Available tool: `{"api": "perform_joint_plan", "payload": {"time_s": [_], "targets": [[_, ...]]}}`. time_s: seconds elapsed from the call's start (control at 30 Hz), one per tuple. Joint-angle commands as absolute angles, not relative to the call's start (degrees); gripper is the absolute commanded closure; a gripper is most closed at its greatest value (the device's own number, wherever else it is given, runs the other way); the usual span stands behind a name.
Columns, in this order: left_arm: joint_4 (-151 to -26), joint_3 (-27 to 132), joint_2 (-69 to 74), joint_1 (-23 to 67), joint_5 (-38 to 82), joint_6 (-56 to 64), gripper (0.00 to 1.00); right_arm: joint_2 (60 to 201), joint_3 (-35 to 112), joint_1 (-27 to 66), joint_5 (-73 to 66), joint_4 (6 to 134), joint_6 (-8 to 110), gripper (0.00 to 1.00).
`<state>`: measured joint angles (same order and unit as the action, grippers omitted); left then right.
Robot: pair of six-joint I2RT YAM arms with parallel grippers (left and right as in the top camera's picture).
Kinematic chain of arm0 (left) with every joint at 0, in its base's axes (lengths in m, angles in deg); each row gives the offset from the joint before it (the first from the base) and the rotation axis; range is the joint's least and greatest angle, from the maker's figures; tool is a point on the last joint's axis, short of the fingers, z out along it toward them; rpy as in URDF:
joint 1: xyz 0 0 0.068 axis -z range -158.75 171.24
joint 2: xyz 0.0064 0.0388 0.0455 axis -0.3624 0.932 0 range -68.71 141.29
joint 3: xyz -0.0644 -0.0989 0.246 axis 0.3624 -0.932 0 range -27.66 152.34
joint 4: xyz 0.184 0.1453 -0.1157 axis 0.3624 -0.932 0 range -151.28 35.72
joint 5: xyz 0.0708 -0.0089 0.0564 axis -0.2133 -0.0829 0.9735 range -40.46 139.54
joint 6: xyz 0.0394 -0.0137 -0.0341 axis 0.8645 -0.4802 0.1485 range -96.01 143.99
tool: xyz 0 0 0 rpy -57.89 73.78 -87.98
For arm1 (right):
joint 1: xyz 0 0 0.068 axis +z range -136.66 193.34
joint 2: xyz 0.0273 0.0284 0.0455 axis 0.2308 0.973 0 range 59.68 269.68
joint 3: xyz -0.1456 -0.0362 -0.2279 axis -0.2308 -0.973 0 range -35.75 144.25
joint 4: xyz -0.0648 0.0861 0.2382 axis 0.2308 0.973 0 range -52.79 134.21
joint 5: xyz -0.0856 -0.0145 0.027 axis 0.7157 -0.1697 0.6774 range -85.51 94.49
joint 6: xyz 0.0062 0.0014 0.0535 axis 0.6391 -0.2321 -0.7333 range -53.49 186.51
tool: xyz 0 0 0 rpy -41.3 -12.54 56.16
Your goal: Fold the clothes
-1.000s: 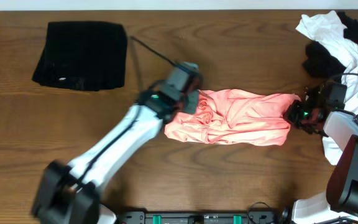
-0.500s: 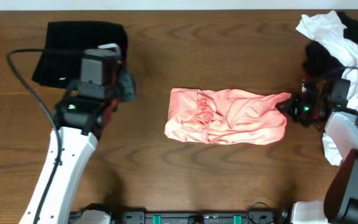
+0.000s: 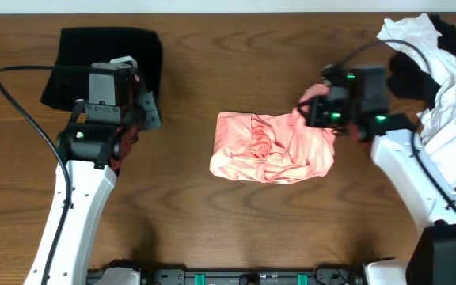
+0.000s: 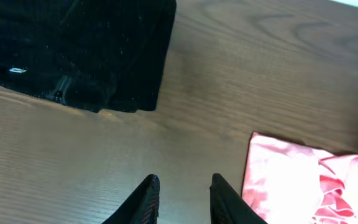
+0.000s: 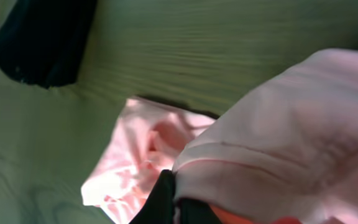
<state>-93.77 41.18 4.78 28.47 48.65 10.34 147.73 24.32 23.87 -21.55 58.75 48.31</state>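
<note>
- The right gripper (image 3: 313, 104) was pinched tight on the 3 o'clock end of the salmon-pink T-shirt (image 3: 264, 150), holding that edge raised over the rest of the cloth.
- The left gripper (image 4: 182, 190) hung empty, fingers a little apart, above the table (image 4: 260, 74).
- The T-shirt lay bunched near the table's centre.
- The folded black garment (image 3: 101, 67) sat at its 10 o'clock, and a white and black heap (image 3: 438, 79) at 2 o'clock.

One salmon-pink T-shirt (image 3: 271, 146), one folded black garment (image 3: 101, 70), and one heap of white and black clothes (image 3: 450, 95) whose pieces cannot be counted, on one desk (image 3: 212, 229).
</note>
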Motion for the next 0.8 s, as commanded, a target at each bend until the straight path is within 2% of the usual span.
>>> {"api": "perform_joint_plan", "payload": {"time_s": [0.0, 0.17, 0.77], "targets": [[-94.27, 42.49, 4.48, 28.27, 49.14, 11.54, 0.71, 146.70, 26.92, 29.66, -13.70, 57.99, 46.74, 0.99], [-94.56, 42.49, 4.48, 28.27, 49.14, 11.54, 0.71, 148.02, 27.19, 35.67, -9.33, 53.81, 44.66, 0.99], [-94.71, 42.49, 4.48, 28.27, 49.18, 11.54, 0.72, 155.71, 27.27, 47.45, -9.20, 45.88, 42.30, 0.99]]}}
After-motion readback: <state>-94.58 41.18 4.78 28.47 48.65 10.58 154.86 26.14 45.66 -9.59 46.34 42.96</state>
